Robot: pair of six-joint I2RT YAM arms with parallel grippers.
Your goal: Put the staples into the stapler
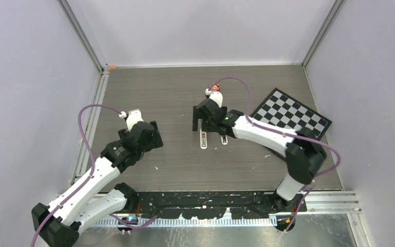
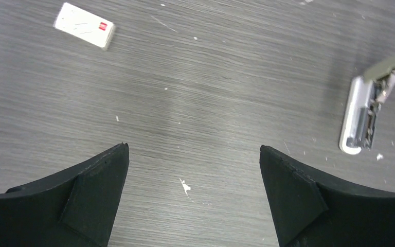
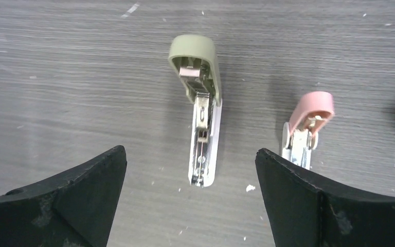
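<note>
Open-handed, ready to load.
Our left gripper (image 2: 194, 154) spreads empty over the grey wood-grain table (image 2: 226, 92), a small white red-marked box (image 2: 85, 25) beyond it. Our right gripper (image 3: 191, 151), jaws wide, holding nothing, hangs over the slim olive-grey stapler (image 3: 202, 110) lying opened, pale channel bared; a shorter pink-and-white stapler (image 3: 308, 126) lies beside it. No silvery staples show; we should fetch a strip and lay it square along that channel.

The stapler (image 3: 201, 110) just left of second stapler (image 3: 306, 128)

Pink stapler (image 3: 309, 128), lower end behind right fingers (image 3: 319, 211)
</note>
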